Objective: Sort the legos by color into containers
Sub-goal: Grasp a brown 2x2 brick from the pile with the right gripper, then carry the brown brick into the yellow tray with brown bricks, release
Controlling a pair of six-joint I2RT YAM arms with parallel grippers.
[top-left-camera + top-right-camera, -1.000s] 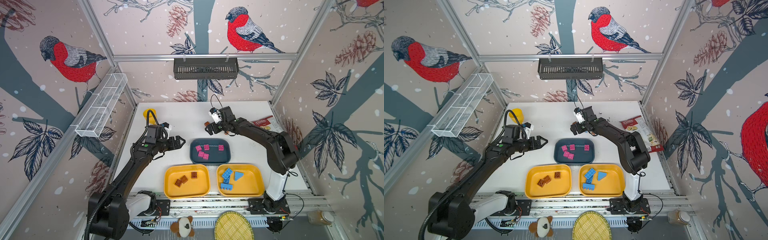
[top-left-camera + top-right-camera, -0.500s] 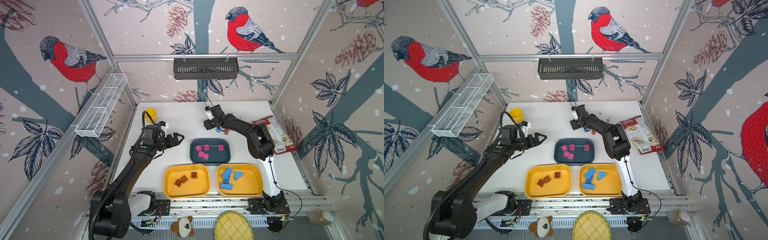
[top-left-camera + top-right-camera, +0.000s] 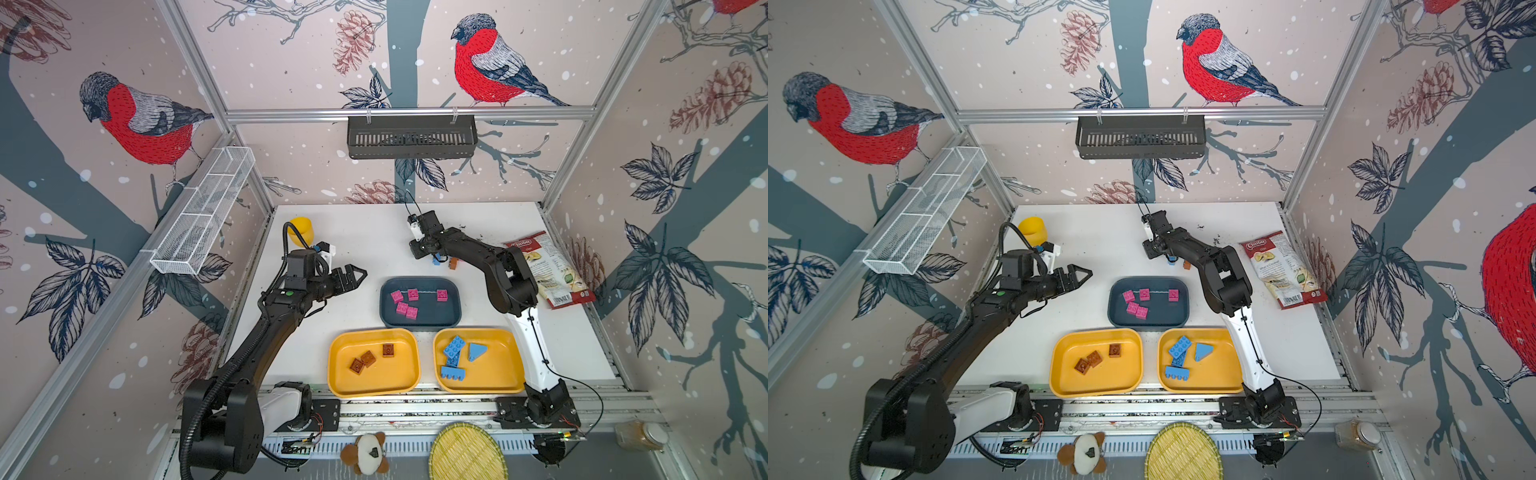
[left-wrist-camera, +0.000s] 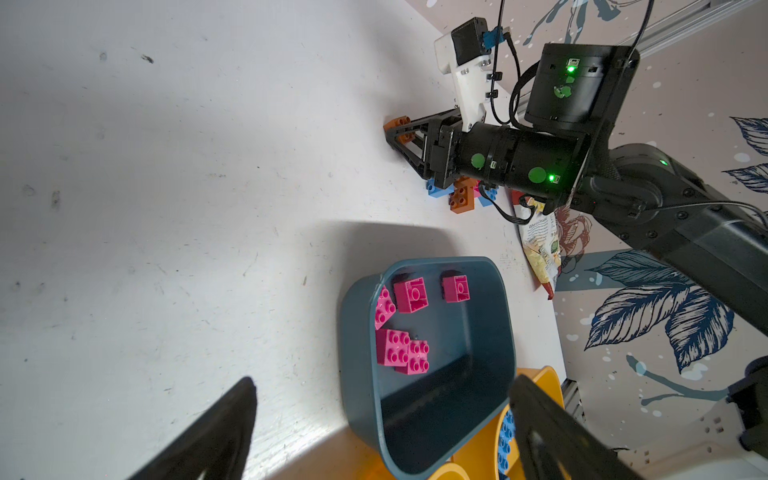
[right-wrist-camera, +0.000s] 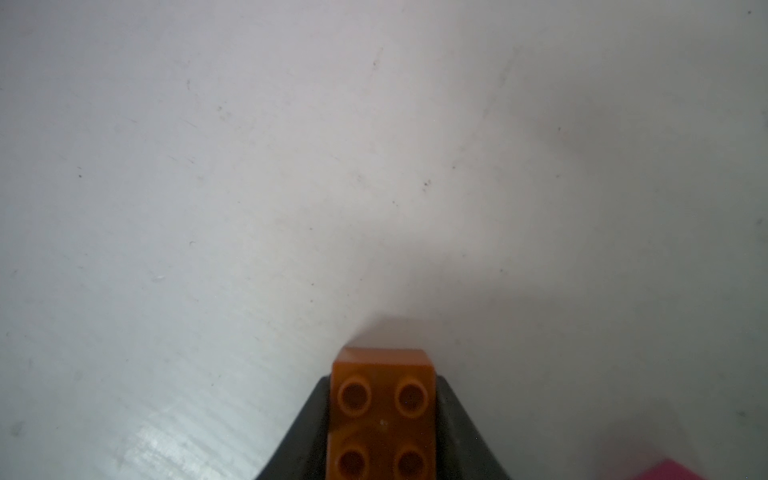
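White table (image 3: 365, 232): 3 trays (image 3: 436, 316), chip bag (image 3: 548, 270), bricks (image 3: 453, 262).

The bench (image 3: 374, 237) is a white, scuffed rectangular surface. Walls (image 3: 291, 166) enclose its left, far and right edges. They carry wallpaper printed with red-breasted birds (image 3: 482, 66), pine cones and dark branches. Aluminium posts (image 3: 195, 62) rise from the far corners, joined by a rail (image 3: 291, 115). A black slotted basket (image 3: 411, 137) hangs from that rail. A white mesh basket (image 3: 203, 212) is fixed along the left wall. Lighting is even and diffuse.
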